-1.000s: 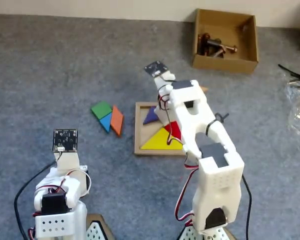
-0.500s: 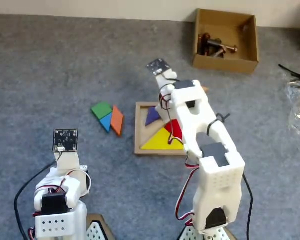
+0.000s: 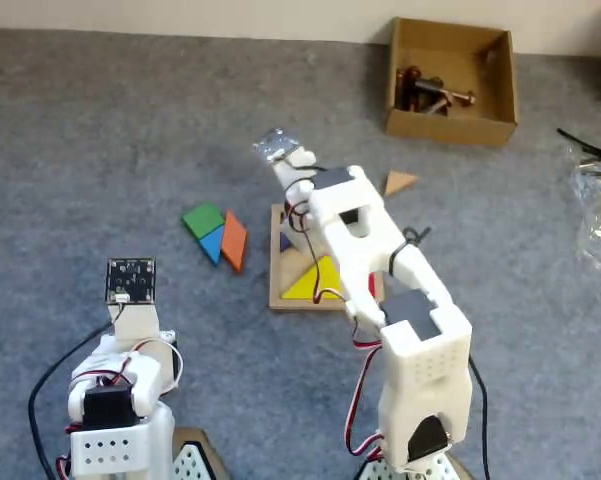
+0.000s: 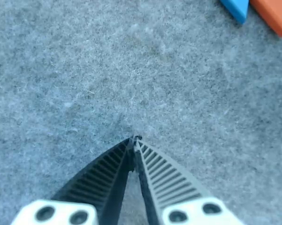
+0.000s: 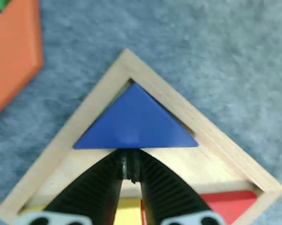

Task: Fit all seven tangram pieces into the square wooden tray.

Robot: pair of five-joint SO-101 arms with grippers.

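The square wooden tray (image 3: 276,299) lies mid-table, and my right arm (image 3: 365,235) stretches over it. In the right wrist view a dark blue triangle (image 5: 133,122) sits in a corner of the tray (image 5: 216,140). My right gripper (image 5: 130,165) is shut, its tips against that triangle's long edge. A yellow piece (image 3: 310,283) and a red piece (image 3: 377,287) also lie in the tray. Green (image 3: 202,219), light blue (image 3: 212,243) and orange (image 3: 234,240) pieces rest on the carpet left of the tray. A tan triangle (image 3: 399,182) lies beyond it. My left gripper (image 4: 133,139) is shut over bare carpet.
A cardboard box (image 3: 450,80) with metal parts stands at the back right. Clear plastic and cables (image 3: 595,200) lie at the right edge. Grey carpet covers the table, with open room at the left and front.
My right arm has swung left across the tray with the dark blue triangle, which now sits in the far-left corner. The tan triangle has come fully into sight. The left arm has not moved.
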